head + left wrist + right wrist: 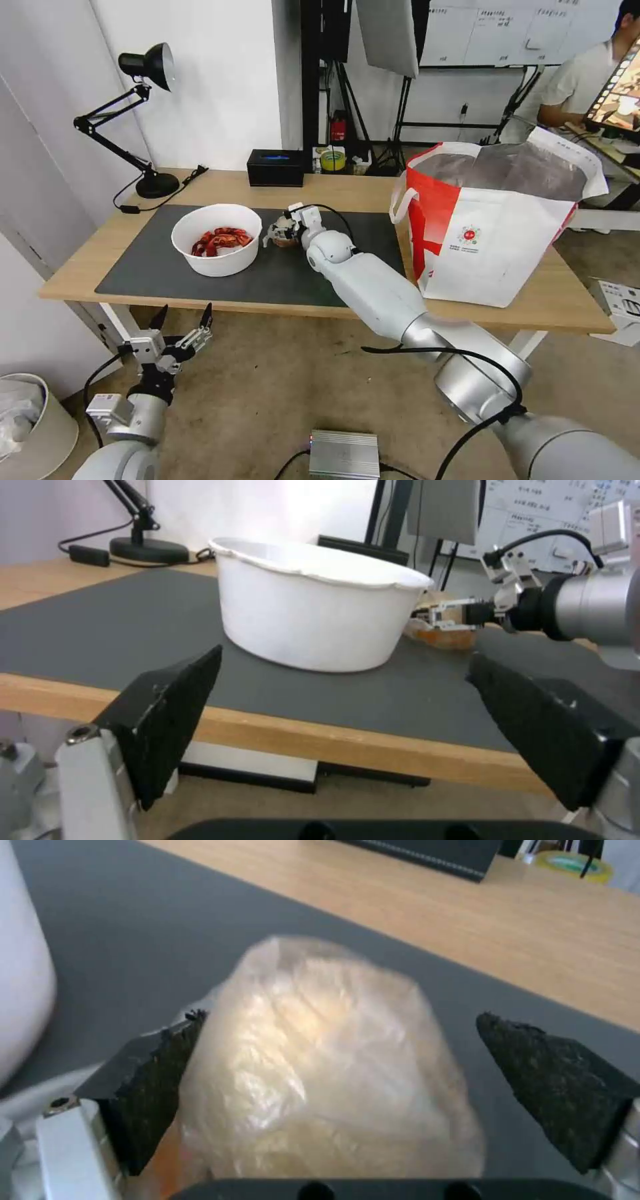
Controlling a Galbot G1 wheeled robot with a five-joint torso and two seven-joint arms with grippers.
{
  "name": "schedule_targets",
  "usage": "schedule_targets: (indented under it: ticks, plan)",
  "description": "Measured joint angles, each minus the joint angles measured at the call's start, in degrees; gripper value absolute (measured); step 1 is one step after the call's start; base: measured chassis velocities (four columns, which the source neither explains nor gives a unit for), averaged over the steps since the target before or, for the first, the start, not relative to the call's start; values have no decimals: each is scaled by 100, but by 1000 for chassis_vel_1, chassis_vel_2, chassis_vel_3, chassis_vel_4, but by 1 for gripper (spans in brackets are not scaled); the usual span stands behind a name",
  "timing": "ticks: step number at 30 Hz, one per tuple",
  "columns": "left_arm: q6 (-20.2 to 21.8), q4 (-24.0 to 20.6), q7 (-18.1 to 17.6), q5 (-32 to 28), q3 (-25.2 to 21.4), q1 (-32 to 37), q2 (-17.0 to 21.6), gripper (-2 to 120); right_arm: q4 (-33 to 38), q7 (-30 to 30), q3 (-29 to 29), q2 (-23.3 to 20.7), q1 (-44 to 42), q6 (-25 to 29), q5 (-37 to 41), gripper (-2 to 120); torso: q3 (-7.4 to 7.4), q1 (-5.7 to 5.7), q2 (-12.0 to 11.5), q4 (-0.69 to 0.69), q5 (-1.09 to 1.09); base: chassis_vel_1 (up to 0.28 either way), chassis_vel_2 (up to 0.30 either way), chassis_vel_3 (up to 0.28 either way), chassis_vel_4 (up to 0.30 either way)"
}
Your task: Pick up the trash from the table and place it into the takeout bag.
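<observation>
The clear-wrapped pale-orange lump (pixel 327 1065) lies on the dark grey mat (pixel 167 273) of the light-wood table (pixel 467 310), between the right gripper's (pixel 279 231) spread fingers: one pad (pixel 157 1080) touches it, the other stands apart. The white bowl of red scraps (pixel 217 239) sits just beside. The takeout bag (pixel 493 227) stands well apart. The left gripper (pixel 181 320) hangs wide open in front of the table edge.

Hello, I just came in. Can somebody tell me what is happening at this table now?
The robot is clearing trash into the takeout bag. Its right gripper is down on the dark mat, jaws open around the clear-wrapped lump, one jaw at its side, not clamped yet. The white bowl of red scraps sits just beside it. The left gripper hangs open in front of the table edge.
</observation>
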Motion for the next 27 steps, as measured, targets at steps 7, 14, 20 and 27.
schedule_targets:
  ticks: [7,14,20,27]
  plan:
    - [-1,51,7,2,1,-7,0,100,-55,-21,27,1,-126,56,-60,99,-1,0,0,0,0,0,0,0,0]
    - [-3,89,8,18,60,-50,-19,100,-15,-14,31,0,-167,72,-66,82,-1,0,0,0,1,0,0,0,0]
    - [-5,13,6,16,-8,-2,-20,100,110,6,57,-9,-244,68,-52,57,0,0,0,0,0,0,0,0,0]
    - [2,-87,-23,-61,-61,38,-17,100,308,84,57,-102,-350,54,-30,32,0,0,0,0,0,0,0,0,0]
